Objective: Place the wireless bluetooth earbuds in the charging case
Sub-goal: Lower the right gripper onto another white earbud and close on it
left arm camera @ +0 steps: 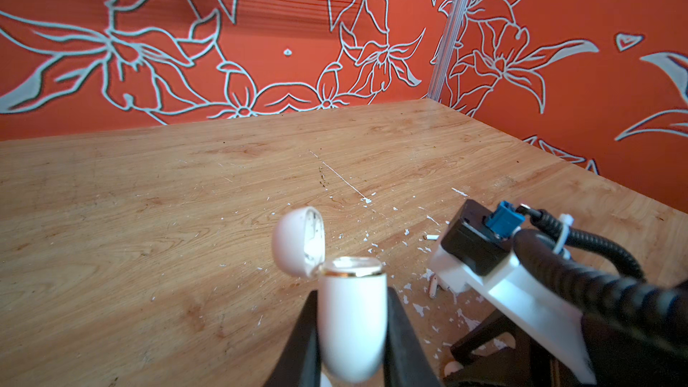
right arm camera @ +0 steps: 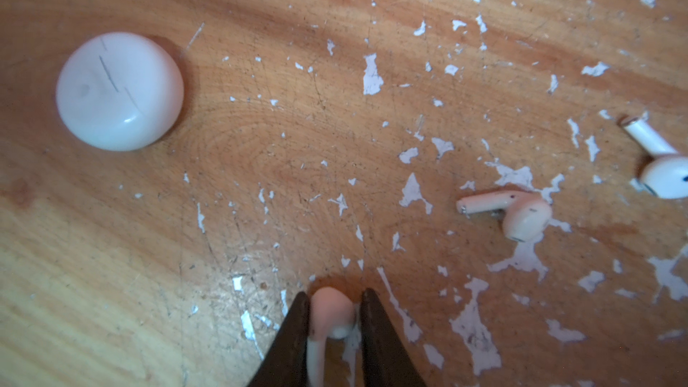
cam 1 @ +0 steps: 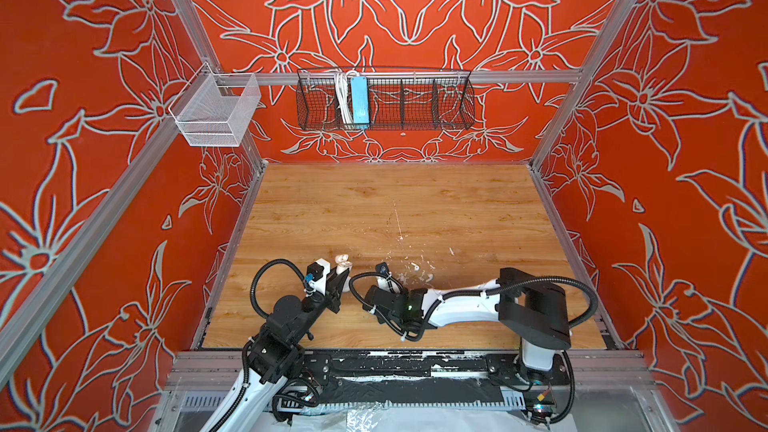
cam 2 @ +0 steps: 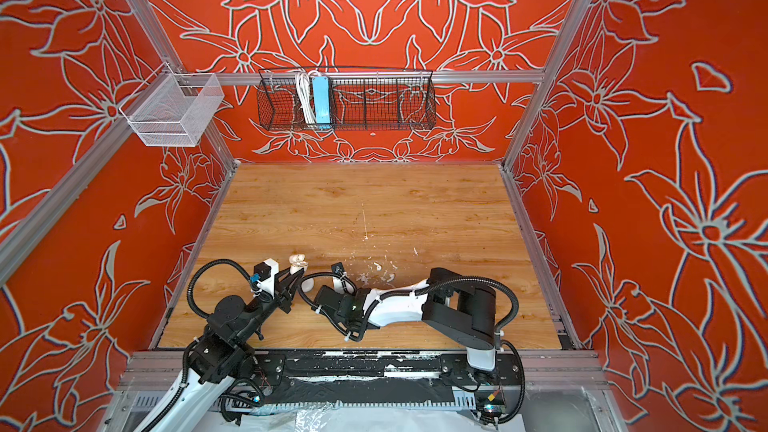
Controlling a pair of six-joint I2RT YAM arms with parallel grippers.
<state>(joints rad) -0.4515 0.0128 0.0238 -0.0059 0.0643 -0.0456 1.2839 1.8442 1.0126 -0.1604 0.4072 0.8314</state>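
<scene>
Left fingers (left arm camera: 301, 340) clamped the open case (left arm camera: 352, 322); right fingers (right arm camera: 292, 336) pinched one glossy earbud (right arm camera: 331, 310) on the tabletop (right arm camera: 260, 143), rounded and slick enough that it could squirt free on lifting.

Things cluster toward my worktop's (cam 1: 374, 209) front.
I see the case (left arm camera: 352, 314) between my left jaws, one earbud (right arm camera: 331, 314) between my right jaws, and two more earbuds (right arm camera: 510, 214) (right arm camera: 662, 169) lying nearby.

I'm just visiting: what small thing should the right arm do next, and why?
Probably finish closing on the earbud and lift it slightly. The jaws of the right gripper flank it on the table, though a firm grip isn't clear. The left gripper holds the charging case, lid open, ready.
</scene>
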